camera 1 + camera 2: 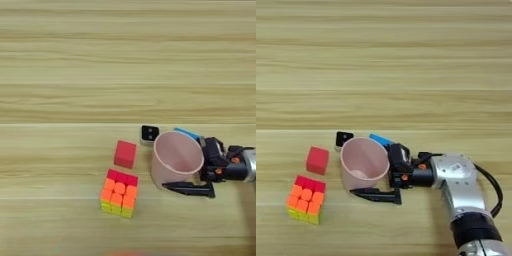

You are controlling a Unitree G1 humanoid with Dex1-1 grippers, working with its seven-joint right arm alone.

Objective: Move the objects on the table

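The pink cup point(363, 165) stands upright on the table point(381, 60), with the blue bar point(380, 139) just behind its rim. The right gripper point(382, 176) has its fingers spread around the cup's right side. The red cube point(317, 160) and puzzle cube point(306, 199) lie left.

The desk point(75, 60) is light tan with horizontal grain stripes. The cup point(176, 160) is pale pink; at its 12 o'clock lies a bright blue bar point(381, 139). The block point(125, 154) is plain red. The puzzle cube point(119, 193) shows red, orange and yellow squares. The hand point(378, 175) is black, its forearm point(461, 182) silver.
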